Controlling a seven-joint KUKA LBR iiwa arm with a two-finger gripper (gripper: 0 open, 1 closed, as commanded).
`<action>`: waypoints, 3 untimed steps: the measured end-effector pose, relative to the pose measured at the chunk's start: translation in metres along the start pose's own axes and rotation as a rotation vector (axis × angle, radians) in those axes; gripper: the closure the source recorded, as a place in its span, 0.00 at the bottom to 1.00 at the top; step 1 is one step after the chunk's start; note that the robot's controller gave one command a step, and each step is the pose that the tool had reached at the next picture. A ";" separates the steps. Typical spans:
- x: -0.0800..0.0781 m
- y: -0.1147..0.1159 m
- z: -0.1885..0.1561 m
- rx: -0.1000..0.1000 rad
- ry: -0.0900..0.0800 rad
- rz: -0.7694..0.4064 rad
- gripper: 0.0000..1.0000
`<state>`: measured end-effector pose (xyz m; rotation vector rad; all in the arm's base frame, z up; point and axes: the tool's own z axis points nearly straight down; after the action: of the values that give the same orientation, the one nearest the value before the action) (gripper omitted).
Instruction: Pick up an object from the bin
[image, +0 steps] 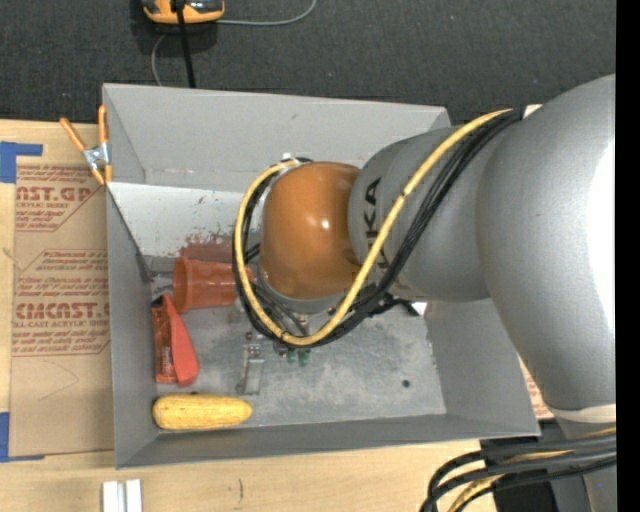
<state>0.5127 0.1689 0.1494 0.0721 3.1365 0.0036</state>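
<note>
A: Which obj is closest to you?
B: A red-orange cup (205, 282), on its side, left-mid of the bin (300, 130). Its right end sits under my orange wrist cover (305, 230).
A: Tool open or closed?
B: Can't tell, my tool's hidden beneath that cover.
A: What else is nearby?
B: A red plastic piece (172, 345) just below the cup, by the left wall. A yellow corn cob (202, 411) along the front wall. A small grey metal bit (250, 368) betw. cob & cover.
</note>
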 end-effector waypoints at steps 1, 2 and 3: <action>0.021 0.043 0.023 0.002 0.007 -0.067 0.00; 0.018 0.038 0.065 -0.003 -0.002 -0.072 0.00; 0.016 0.034 0.077 -0.005 -0.004 -0.072 0.00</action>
<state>0.4984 0.2038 0.0721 -0.0415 3.1327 0.0115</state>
